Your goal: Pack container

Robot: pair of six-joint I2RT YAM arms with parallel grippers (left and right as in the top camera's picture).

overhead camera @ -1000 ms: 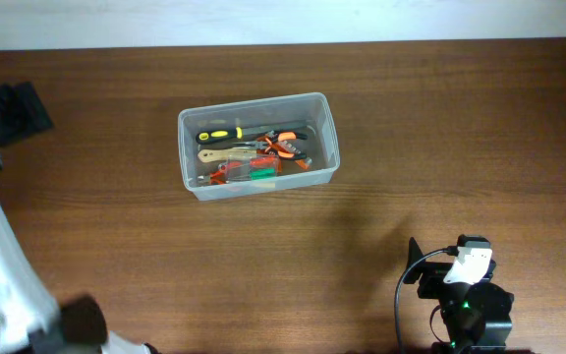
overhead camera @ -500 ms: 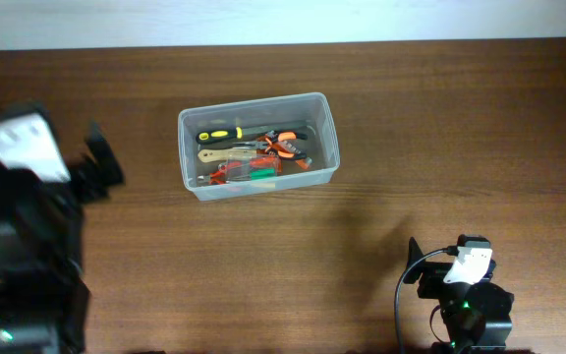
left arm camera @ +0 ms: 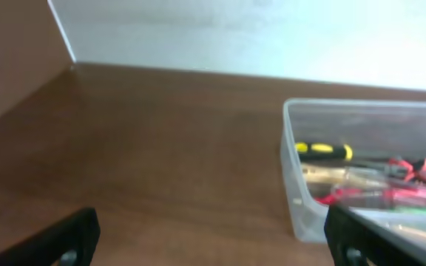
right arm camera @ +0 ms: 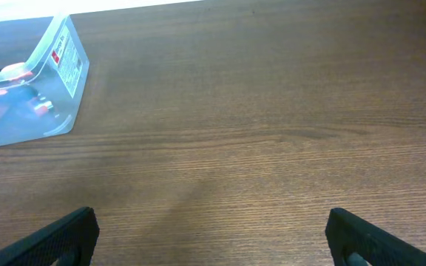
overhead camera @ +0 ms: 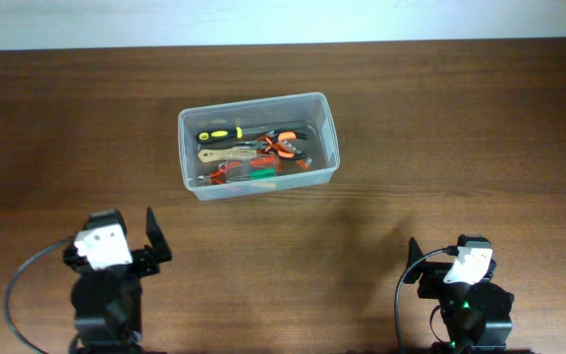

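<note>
The clear plastic container stands at the middle back of the wooden table. It holds a yellow-and-black screwdriver, orange pliers and a red and green tool. My left gripper is open and empty at the front left, well in front of the container. My right gripper is open and empty at the front right. The left wrist view shows the container ahead on the right, beyond the open fingers. The right wrist view shows the container's corner at the far left, beyond the open fingers.
The brown wooden table ends at a pale wall along its back edge. A black cable loops beside the right arm's base.
My left arm has swung from the far left edge of the table back to the front left, gripper open and pointing to the left of the container. The right arm and the container have not moved.
</note>
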